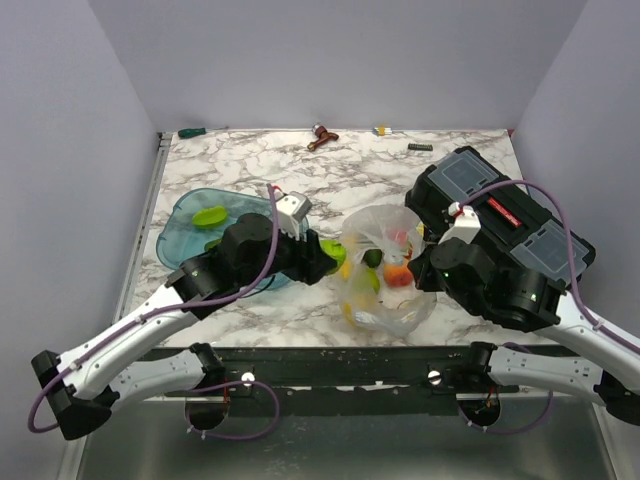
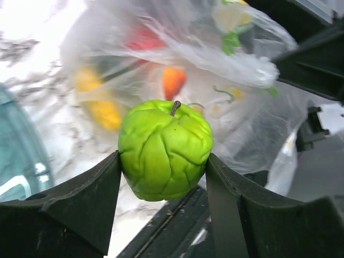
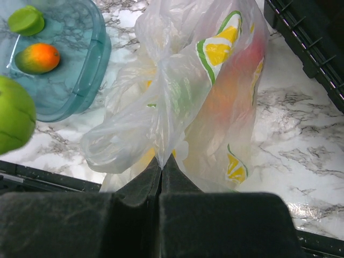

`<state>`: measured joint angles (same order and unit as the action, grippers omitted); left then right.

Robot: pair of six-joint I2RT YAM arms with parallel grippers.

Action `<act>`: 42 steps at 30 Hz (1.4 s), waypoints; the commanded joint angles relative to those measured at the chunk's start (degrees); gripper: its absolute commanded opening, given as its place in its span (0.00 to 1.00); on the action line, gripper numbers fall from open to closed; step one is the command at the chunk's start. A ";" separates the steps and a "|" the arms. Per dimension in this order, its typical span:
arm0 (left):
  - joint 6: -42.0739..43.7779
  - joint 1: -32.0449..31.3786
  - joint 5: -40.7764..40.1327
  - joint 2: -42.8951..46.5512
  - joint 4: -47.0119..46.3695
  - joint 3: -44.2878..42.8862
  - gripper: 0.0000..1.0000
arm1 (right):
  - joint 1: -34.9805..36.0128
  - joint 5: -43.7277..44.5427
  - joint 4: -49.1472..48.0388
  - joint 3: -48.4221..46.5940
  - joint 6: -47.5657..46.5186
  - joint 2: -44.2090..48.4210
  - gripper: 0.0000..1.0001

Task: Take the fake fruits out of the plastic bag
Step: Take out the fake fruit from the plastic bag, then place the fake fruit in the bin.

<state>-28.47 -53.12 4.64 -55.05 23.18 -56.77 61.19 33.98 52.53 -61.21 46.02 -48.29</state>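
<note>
My left gripper (image 1: 333,256) (image 2: 164,174) is shut on a wrinkled green fake fruit (image 2: 165,150) with a short stem, held just left of the plastic bag (image 1: 385,270) and above the middle of the table. The crinkly clear bag (image 2: 193,54) shows orange (image 2: 173,81), yellow (image 2: 102,110) and red (image 2: 142,40) fruits inside it. My right gripper (image 1: 422,262) (image 3: 161,161) is shut on a pinched fold of the bag (image 3: 177,97) and holds it up. The held green fruit (image 3: 13,115) shows at the left edge of the right wrist view.
A teal tray (image 1: 185,245) (image 3: 99,48) lies left of the bag, with a flat green fruit (image 3: 26,20) and an orange-green one (image 3: 37,58) in it. A black toolbox (image 1: 500,215) stands at the right. Small tools (image 1: 322,137) lie along the back edge.
</note>
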 commanded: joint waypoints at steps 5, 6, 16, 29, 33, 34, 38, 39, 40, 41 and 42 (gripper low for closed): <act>2.95 12.36 -11.38 3.68 13.03 2.19 0.00 | 0.40 1.79 0.55 0.74 0.02 0.77 0.01; 2.04 13.89 -12.59 2.87 14.20 2.19 0.00 | 0.37 1.77 0.54 0.66 0.03 0.70 0.01; -4.18 25.58 -22.55 -9.82 17.20 4.05 0.00 | 0.37 1.01 0.86 0.55 0.25 0.92 0.01; -5.85 25.79 -14.92 -23.27 9.23 7.20 0.00 | 0.40 0.58 1.76 -0.33 0.72 0.73 0.01; -5.35 25.87 -12.00 -25.79 8.46 7.12 0.04 | 0.35 0.67 1.65 -0.31 0.74 0.49 0.01; -5.30 25.84 -11.63 -26.26 8.52 7.18 0.05 | 0.42 0.53 1.51 -0.25 0.82 0.52 0.01; -5.28 25.80 -10.34 -27.94 8.34 7.77 0.12 | 0.41 0.21 1.20 -0.06 0.80 0.37 0.01; -5.13 25.86 -10.13 -28.08 8.22 8.01 0.15 | 0.40 0.19 1.12 -0.06 0.81 0.30 0.01; -5.04 25.80 -10.01 -28.05 8.12 8.28 0.19 | 0.44 0.17 1.10 0.03 0.78 0.22 0.01; -4.96 25.86 -9.84 -27.93 8.00 8.49 0.25 | 0.37 0.20 1.17 0.10 0.83 0.28 0.01; -4.66 25.80 -9.66 -27.72 7.94 8.65 0.30 | 0.42 0.28 1.13 0.13 0.80 0.20 0.01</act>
<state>-33.87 -27.49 -8.23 -81.32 31.40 -49.80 61.19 33.98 52.88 -61.21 46.09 -47.94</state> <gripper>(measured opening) 0.578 0.008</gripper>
